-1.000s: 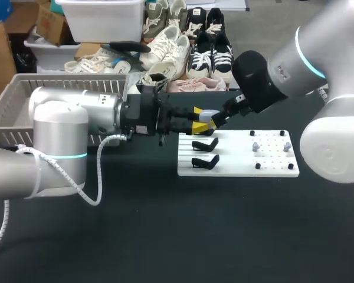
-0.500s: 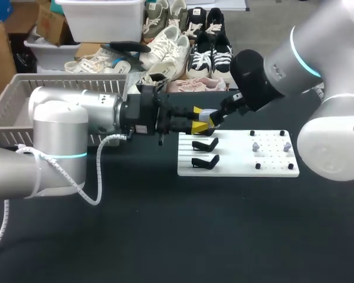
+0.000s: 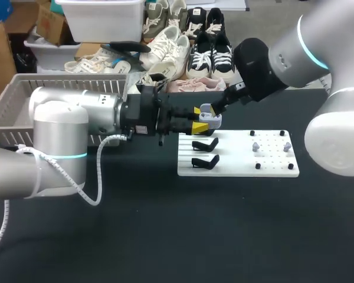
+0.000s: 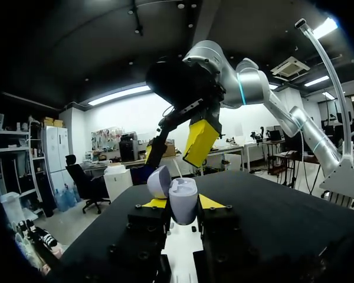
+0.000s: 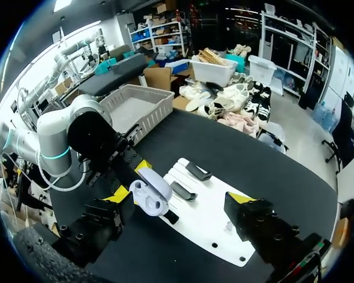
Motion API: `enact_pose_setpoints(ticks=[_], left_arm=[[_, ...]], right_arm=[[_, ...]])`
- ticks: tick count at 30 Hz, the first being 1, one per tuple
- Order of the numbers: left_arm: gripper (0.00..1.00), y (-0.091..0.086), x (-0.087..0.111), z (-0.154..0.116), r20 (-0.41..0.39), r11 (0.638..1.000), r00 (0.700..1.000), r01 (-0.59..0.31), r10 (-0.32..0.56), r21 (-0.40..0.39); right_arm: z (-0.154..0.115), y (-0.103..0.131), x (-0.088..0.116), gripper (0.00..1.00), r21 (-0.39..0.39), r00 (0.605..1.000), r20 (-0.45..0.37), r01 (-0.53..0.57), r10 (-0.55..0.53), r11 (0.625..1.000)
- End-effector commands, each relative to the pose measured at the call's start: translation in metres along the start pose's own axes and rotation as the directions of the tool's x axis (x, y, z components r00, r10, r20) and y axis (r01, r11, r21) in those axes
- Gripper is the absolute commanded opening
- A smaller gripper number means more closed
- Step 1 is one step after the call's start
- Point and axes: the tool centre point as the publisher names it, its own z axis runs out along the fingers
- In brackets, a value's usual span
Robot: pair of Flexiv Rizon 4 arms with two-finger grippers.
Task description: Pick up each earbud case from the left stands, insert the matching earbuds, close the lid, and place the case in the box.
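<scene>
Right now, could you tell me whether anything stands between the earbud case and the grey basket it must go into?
No loose object visibly does. The earbud case, lid open, is held in the left hand by the white board; only my left arm itself lies toward the basket.

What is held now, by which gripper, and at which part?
The left gripper holds the earbud case by the sides of its body, lid open. The right gripper holds nothing.

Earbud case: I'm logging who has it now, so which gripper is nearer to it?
Left. The left gripper is shut on the open earbud case, a finger on each side. The right gripper is open, close by but not touching the case.
</scene>
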Motion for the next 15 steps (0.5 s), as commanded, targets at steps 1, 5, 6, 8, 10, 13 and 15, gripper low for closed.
enact_pose_setpoints(ticks=[1,5,6,8,10,13,15], left_arm=[[0.00,0.000,0.000,0.000,0.001,1.000,1.000,-0.001,0.001,-0.002],[0.00,0.000,0.000,0.000,0.001,1.000,1.000,-0.001,0.001,-0.002],[0.00,0.000,0.000,0.000,0.001,1.000,1.000,-0.001,0.001,-0.002],[0.00,0.000,0.000,0.000,0.001,1.000,1.000,-0.001,0.001,-0.002],[0.00,0.000,0.000,0.000,0.001,1.000,1.000,-0.001,0.001,-0.002],[0.00,0.000,0.000,0.000,0.001,1.000,1.000,-0.001,0.001,-0.002],[0.00,0.000,0.000,0.000,0.001,1.000,1.000,-0.001,0.001,-0.002]], right_arm=[[-0.020,-0.001,0.006,1.00,0.098,1.000,-0.001,0.019,-0.019,0.995],[-0.038,-0.013,0.013,1.00,0.162,1.000,0.016,0.012,-0.014,0.987],[-0.043,-0.017,0.016,1.00,0.192,1.000,0.012,0.010,-0.013,0.981],[-0.050,-0.027,0.023,1.00,0.234,1.000,-0.011,0.009,-0.007,0.972],[-0.055,-0.036,0.032,1.00,0.273,0.999,-0.036,0.003,0.008,0.962],[-0.057,-0.052,0.048,1.00,0.346,0.995,-0.093,0.000,0.035,0.938],[-0.055,-0.060,0.059,1.00,0.364,0.988,-0.139,-0.008,0.063,0.931]])
